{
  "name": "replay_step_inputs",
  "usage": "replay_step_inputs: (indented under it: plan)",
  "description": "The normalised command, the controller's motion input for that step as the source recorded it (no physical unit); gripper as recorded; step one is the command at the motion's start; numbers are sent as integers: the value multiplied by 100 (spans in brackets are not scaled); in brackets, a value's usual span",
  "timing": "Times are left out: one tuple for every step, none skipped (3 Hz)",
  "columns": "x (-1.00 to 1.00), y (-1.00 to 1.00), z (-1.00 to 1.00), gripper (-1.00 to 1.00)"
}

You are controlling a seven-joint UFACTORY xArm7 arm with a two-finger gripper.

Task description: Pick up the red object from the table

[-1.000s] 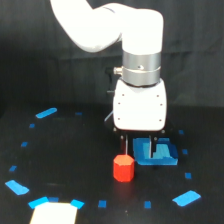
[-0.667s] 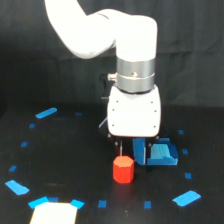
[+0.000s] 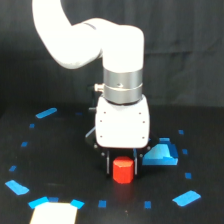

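1. Clearly the approach looks all but done: the hand (image 3: pixel 122 165) is low over the tabletop (image 3: pixel 60 165), and the red object (image 3: pixel 122 170) sits between its two dark fingers (image 3: pixel 108 164), one on each side.
2. The fingers stand apart, flanking the block. Whether they touch its sides is too fine to tell, but nothing suggests a clamped grip yet.
3. The block appears to rest on the tabletop, near the front of the scene, just to the exterior view's left of the blue piece (image 3: pixel 160 155) and apart from it.
4. What is left, by my judgement: close the fingers on the block, then lift it clear.
5. Shapes and materials: the red object is short and stubby, red-orange, with a flat top and faintly faceted sides, narrower than the white body above it.
6. The hand's housing is smooth, glossy white with rounded corners, under a brushed metallic collar.
7. The tabletop is flat matte black, dotted with blue tape marks (image 3: pixel 47 113), with a white patch (image 3: pixel 54 214) at the near edge.
8. The blue piece looks hard-edged and angular, partly hidden behind the hand.
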Motion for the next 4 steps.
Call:
replay_step_inputs:
  plan:
    - [71, 17, 100, -100]
    - [40, 76, 100, -100]
    - [4, 92, 99, -64]
    - [-2, 92, 100, -52]
